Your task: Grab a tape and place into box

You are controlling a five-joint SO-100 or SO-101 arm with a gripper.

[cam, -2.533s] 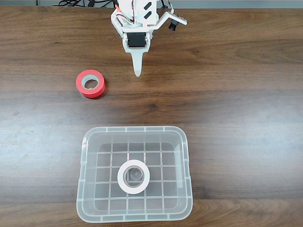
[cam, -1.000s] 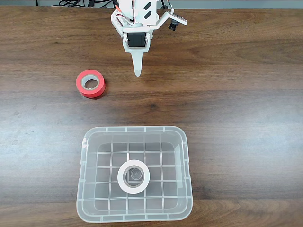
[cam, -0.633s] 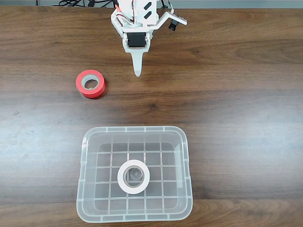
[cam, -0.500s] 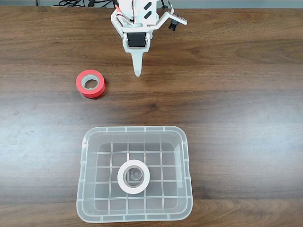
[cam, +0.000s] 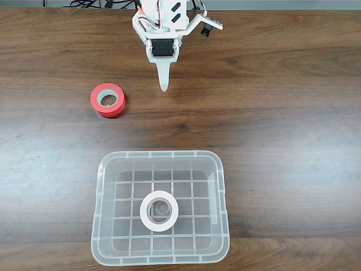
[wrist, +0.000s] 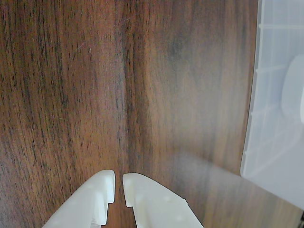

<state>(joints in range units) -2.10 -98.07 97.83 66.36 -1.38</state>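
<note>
Evidently nothing has changed: set against the earlier pictures, every object and my own arm sit exactly where they were, so I judge the job finished and myself parked. Biggest first, the wooden table (cam: 293, 141) runs under everything, dark grain running left to right in the fixed view. On it, near the bottom edge of that view, stands the box (cam: 101, 186), clear plastic with rounded corners and a gridded floor; in the wrist view its pale wall (wrist: 266, 137) fills the right side. My arm (cam: 163, 25) sits at the top of the fixed view, well apart from the box, with bare wood between us. The red roll (cam: 108, 99) lies on the table to the left of my fingers in the fixed view, outside the box and untouched. The tape (cam: 159, 210), the white ring, lies flat on the box floor, roughly in the middle; the wrist view catches a blurred pale edge of it (wrist: 293, 90) through the wall. My gripper (wrist: 118, 183) is smallest in view: the two white fingertips (wrist: 107, 180) stand nearly together, a thin gap between them and nothing held. With the tape already inside the box, I judge no further move is needed for it; the red roll matches no part of the task.
</note>
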